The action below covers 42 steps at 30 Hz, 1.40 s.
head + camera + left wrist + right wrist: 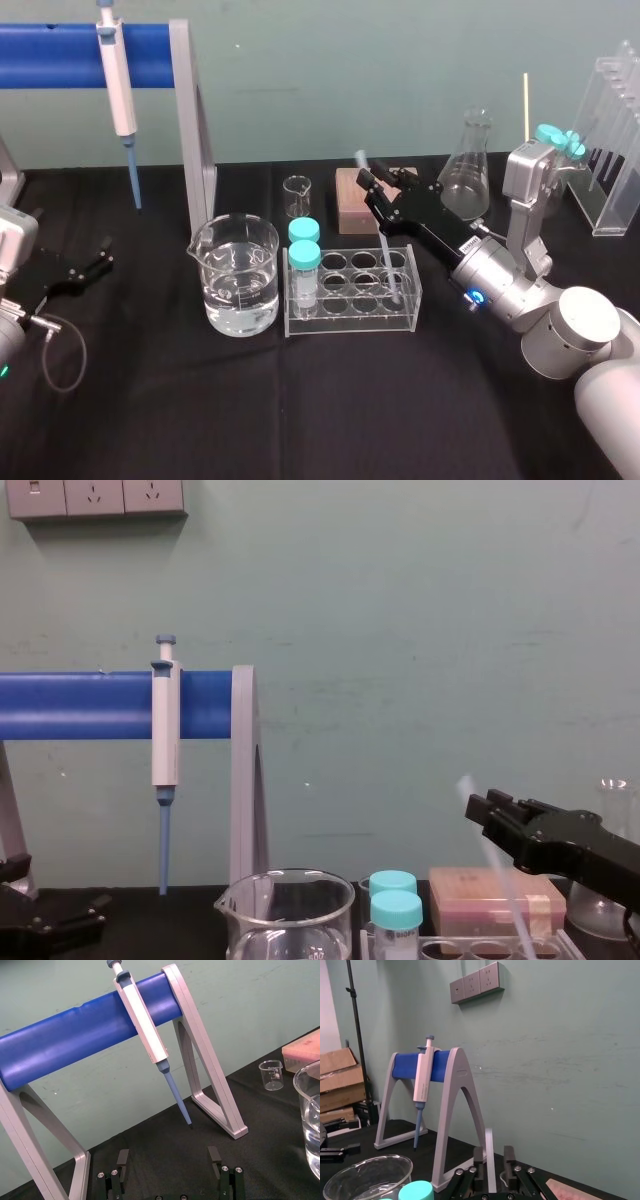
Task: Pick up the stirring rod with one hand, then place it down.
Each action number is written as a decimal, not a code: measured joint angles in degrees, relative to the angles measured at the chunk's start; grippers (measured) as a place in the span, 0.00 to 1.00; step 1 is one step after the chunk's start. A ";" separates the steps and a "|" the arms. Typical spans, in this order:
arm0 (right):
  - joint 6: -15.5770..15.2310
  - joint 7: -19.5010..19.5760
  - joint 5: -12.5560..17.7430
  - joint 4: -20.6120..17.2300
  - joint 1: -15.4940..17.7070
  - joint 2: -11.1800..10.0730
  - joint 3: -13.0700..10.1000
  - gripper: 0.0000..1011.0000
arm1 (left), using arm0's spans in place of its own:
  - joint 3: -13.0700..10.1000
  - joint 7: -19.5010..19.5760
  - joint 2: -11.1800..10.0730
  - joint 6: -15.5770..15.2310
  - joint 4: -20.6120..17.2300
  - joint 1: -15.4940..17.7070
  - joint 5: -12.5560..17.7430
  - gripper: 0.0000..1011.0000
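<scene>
A: Where is the rod standing?
B: It's leaning upright, its lower end dipping into the rack on the right side, with the right gripper opening around it near the top.
A: How's it handling?
B: Probably light, stiff, slick and fragile. The left gripper is resting spread, far left.

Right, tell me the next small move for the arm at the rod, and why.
Probably open the right tool wider to let go, then back it away: it sits around the stirring rod, whose lower end stands in the test tube rack. The left tool lies parked, open, off to the left.
</scene>
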<state>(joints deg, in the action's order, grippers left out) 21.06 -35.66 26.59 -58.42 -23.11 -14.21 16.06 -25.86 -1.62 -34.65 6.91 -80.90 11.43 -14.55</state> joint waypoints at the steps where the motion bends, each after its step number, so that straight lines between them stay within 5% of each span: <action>1: 0.01 -0.01 0.01 0.00 0.00 0.00 0.00 0.24 | 0.00 0.00 0.00 0.00 0.00 0.00 0.00 0.99; 13: 0.08 -0.07 0.07 0.00 0.00 0.00 0.00 0.66 | 0.00 0.00 0.00 0.00 0.00 0.00 0.00 0.99; 26: 0.08 -0.08 0.06 0.00 0.00 0.00 0.00 0.99 | 0.00 0.00 0.00 0.00 0.00 0.00 0.00 0.99; 33: 1.45 2.48 -0.69 -2.31 1.23 0.17 -0.86 0.99 | 0.00 0.00 0.00 0.00 0.00 0.00 0.00 0.99; 38: 2.28 8.75 -3.31 -6.75 3.67 0.39 -2.88 0.99 | 0.00 0.00 0.00 0.00 0.00 0.00 0.00 0.99; 42: -1.75 15.72 -5.55 -11.85 6.60 0.41 -5.16 0.99 | 0.00 0.00 0.00 0.00 0.00 0.00 0.00 0.99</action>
<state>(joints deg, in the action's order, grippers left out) 19.32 -19.93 21.04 -70.27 -16.52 -13.80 10.90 -25.86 -1.62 -34.64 6.91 -80.90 11.43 -14.55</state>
